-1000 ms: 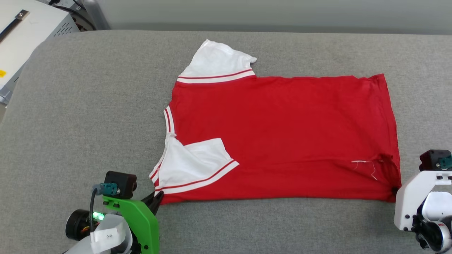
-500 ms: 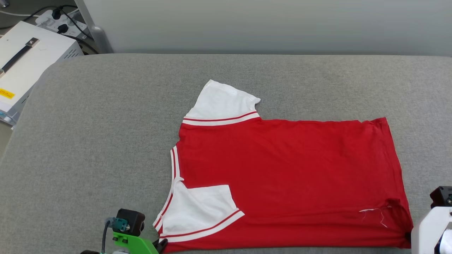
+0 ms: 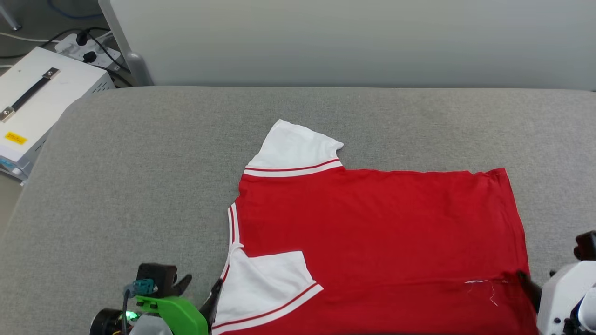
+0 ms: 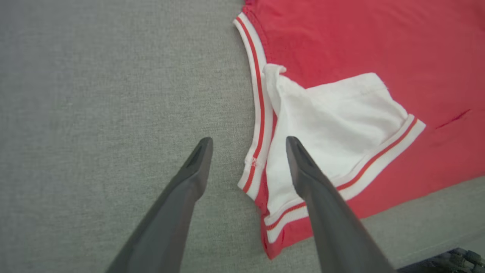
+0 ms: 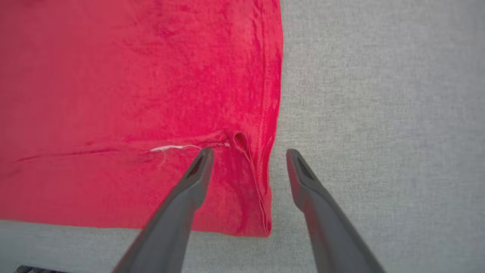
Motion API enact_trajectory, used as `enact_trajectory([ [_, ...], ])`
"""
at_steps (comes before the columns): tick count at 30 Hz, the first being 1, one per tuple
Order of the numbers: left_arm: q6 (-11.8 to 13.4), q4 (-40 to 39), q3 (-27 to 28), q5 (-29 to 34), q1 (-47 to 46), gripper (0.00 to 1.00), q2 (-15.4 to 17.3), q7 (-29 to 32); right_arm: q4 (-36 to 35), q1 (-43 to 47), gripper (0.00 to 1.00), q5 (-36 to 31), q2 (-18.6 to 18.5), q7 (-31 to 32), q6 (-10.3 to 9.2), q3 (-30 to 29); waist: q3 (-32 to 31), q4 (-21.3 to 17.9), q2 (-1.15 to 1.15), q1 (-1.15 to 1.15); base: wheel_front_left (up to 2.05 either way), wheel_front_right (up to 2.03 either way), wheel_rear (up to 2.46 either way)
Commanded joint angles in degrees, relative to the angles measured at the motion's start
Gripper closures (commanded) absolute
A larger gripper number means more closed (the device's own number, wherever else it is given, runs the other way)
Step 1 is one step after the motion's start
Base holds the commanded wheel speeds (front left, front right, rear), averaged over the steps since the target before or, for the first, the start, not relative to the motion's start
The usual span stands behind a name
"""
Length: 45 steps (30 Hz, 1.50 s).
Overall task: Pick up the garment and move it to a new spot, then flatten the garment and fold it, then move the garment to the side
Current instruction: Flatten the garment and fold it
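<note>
The garment [image 3: 372,232] lies flat on the grey padded table [image 3: 139,163], red side up. One white sleeve points away and the near white sleeve [image 3: 265,284] is folded onto the red body. My left gripper [image 3: 201,288] stands open at the collar-side near corner. In the left wrist view the left gripper [image 4: 248,142] straddles the striped collar trim [image 4: 261,113], with nothing pinched. My right gripper [image 3: 540,279] is open at the hem's near corner. In the right wrist view the right gripper [image 5: 249,151] straddles the hem edge of the garment [image 5: 132,76], near a loose white thread [image 5: 170,148].
A white equipment box [image 3: 37,102] with a black handle sits off the table's left end, and a power strip [image 3: 84,46] with cables lies behind it. A pale wall panel [image 3: 326,42] runs along the far edge. Bare grey table stretches left of the garment and beyond it.
Both grippers have gone from shut on the garment's near corners to open, and the cloth lies released. The head camera has tilted, so the whole picture has shifted downward.
</note>
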Motion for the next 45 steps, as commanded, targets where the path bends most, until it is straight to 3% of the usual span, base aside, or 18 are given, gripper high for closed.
enact_trajectory([
  [1, 0.09, 0.19, 0.74, 1.17, -1.39, 0.00, -0.67, -2.47, -0.78, -1.59, 0.00, -0.18, -0.41, -3.12, -0.05, 0.26, -1.14, -0.01, 0.69, 0.00, 0.00, 0.00, 0.00],
  [8, 0.55, 1.49, 4.72, 4.06, -2.38, 0.00, -4.69, -16.07, -3.51, -4.03, 0.00, 0.31, 1.00, -22.15, -0.05, 3.17, -2.78, -0.25, 0.69, 0.00, 0.00, 0.00, 0.00],
  [13, -0.22, 0.31, 9.39, 8.10, -2.00, 0.00, -7.71, -18.13, -4.10, -3.81, 0.00, -0.72, 2.41, -33.41, -0.05, 4.76, -2.96, -0.23, 0.69, 0.00, 0.00, 0.00, 0.00],
  [18, -3.33, -3.42, 17.63, 16.32, 0.85, 0.00, -12.31, -18.19, -3.20, -3.22, 0.00, -1.78, 3.69, -41.57, -0.05, 6.30, -2.84, -0.15, 0.69, 0.00, 0.00, 0.00, 0.00],
  [24, -8.37, -4.72, 24.18, 23.57, 4.03, 0.00, -17.69, -18.20, -0.61, -2.71, 0.00, -3.19, 4.38, -46.81, -0.05, 8.72, -3.01, -0.24, 0.69, 0.00, 0.00, 0.00, 0.00],
  [31, -13.91, -1.22, 28.01, 28.57, 5.73, 0.00, -22.25, -18.20, 2.48, -2.86, 0.00, -3.73, 5.58, -49.63, -0.05, 9.75, -3.15, -0.60, 0.69, 0.00, 0.00, 0.00, 0.00],
  [45, -17.97, 2.21, 31.81, 31.79, 4.90, 0.00, -25.75, -18.21, 3.79, -4.20, 0.00, -2.74, 5.29, -50.51, -0.05, 11.00, -1.52, -1.96, 0.69, 0.00, 0.00, 0.00, 0.00],
])
